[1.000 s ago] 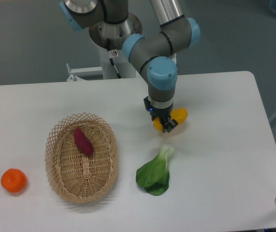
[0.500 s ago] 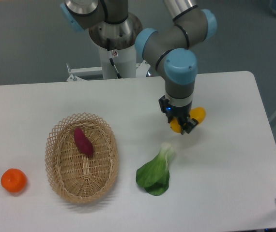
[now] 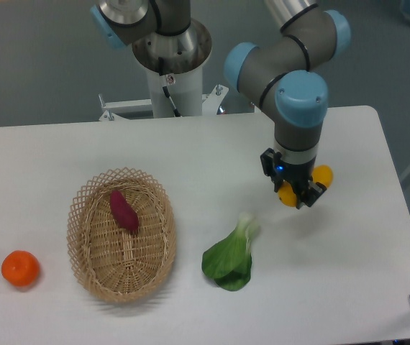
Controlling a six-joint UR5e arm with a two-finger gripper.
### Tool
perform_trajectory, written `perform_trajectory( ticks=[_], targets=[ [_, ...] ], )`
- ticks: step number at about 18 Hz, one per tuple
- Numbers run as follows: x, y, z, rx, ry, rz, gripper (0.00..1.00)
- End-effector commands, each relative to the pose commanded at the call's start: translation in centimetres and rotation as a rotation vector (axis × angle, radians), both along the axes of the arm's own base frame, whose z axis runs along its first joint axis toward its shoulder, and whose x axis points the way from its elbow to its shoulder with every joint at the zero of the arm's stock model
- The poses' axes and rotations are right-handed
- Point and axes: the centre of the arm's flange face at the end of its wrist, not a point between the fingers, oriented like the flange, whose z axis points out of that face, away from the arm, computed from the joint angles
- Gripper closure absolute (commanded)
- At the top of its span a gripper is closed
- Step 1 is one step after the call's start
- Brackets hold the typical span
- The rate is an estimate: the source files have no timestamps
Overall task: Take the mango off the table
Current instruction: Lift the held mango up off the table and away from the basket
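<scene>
Here the gripper has its fingers pinching the one smooth yellow-orange mango over the right part of the flat white counter. Elsewhere sit one oval woven wicker basket holding one purple sweet potato, one round tangerine and one leafy bok choy.

The counter is a white rectangular top with rounded corners. A woven oval basket rests on its front-left area. A round orange tangerine lies to the left of the basket, near the edge. A leafy green vegetable lies right of the basket, apart from it.
</scene>
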Motion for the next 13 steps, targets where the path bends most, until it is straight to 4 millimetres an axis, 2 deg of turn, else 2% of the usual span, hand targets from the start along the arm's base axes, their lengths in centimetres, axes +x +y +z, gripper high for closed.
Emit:
perform_trajectory(
  ticks=[4,9,13],
  targets=[
    [-1.8,0.8,0.4,0.006,0.018,-0.001,0.49],
    [-3.2,-0.7,0.1,0.012,0.012,0.025,0.48],
    [-3.6,-0.8,-0.5,0.009,0.010,0.028,0.48]
  ],
)
